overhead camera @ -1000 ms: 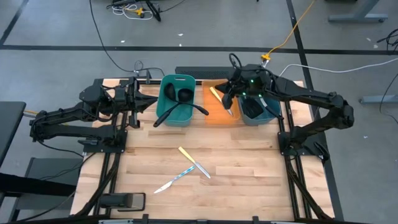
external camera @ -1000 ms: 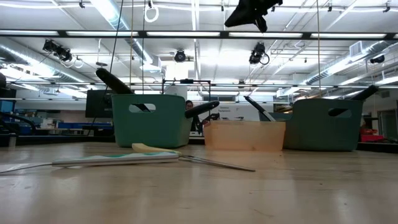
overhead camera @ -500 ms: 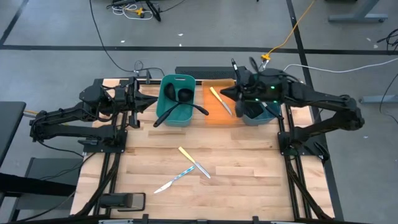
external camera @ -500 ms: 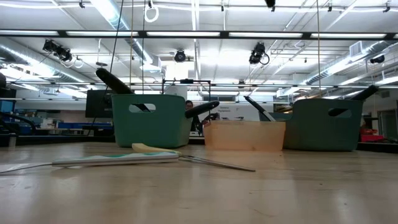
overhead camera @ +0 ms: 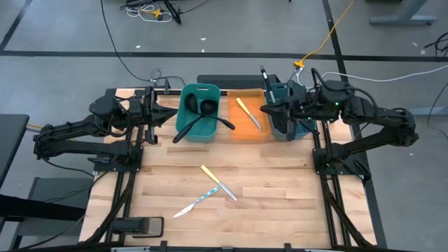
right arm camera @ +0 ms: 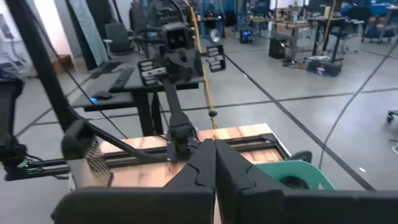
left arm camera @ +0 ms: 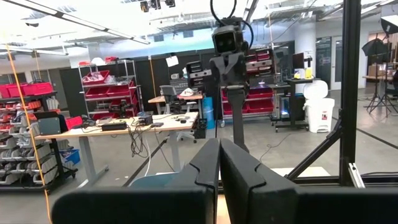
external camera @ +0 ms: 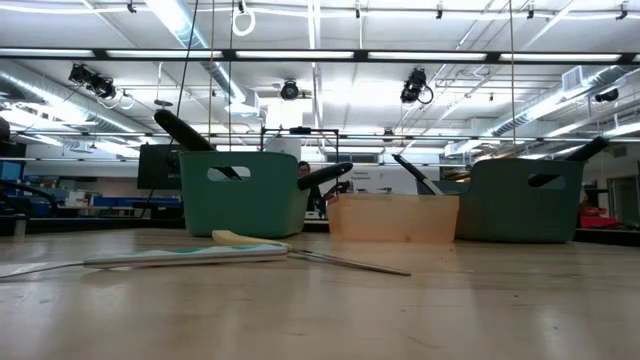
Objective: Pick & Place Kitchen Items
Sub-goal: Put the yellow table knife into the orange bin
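Two knives lie loose on the wooden surface (overhead camera: 280, 182): a yellow-handled knife (overhead camera: 218, 181) and a blue-handled knife (overhead camera: 197, 201), the end of the blue handle touching the other knife near its middle. Another yellow-handled knife (overhead camera: 248, 113) lies in the orange tray (overhead camera: 238, 129). Black ladles (overhead camera: 203, 124) sit in the left teal bin (overhead camera: 199, 89), handles poking over its rim.

The right tool (overhead camera: 269, 110) hangs over the right teal bin (overhead camera: 281, 133), its fingers (right arm camera: 211, 165) pressed together and holding nothing. The left tool (overhead camera: 168, 115) rests beside the left bin, fingers (left arm camera: 219, 168) likewise together.

Only the low view shows the knives flat before the bins, with neither arm visible.
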You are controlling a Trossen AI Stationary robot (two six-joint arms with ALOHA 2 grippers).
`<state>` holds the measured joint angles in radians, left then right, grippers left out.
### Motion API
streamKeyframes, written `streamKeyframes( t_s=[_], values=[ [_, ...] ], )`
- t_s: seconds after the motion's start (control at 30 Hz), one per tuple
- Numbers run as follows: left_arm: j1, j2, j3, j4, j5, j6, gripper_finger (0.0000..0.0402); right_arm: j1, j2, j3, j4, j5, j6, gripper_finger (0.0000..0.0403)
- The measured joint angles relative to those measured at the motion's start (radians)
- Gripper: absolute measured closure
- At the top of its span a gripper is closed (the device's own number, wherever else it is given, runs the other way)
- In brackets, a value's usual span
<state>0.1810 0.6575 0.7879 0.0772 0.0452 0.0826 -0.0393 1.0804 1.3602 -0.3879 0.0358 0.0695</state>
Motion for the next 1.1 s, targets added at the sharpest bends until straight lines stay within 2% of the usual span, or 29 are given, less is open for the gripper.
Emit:
streamKeyframes(
  t_s=[0.6,1.1],
  values=[
    [0.000,0.000,0.000,0.000,0.000,0.000,0.0386,0.128,-0.055,0.000,-0.003,-0.026,-0.029,0.0403],
    [0.000,0.001,0.000,-0.030,0.005,0.000,0.0386,0.146,-0.062,0.000,-0.002,-0.017,-0.025,0.0396]
  ],
)
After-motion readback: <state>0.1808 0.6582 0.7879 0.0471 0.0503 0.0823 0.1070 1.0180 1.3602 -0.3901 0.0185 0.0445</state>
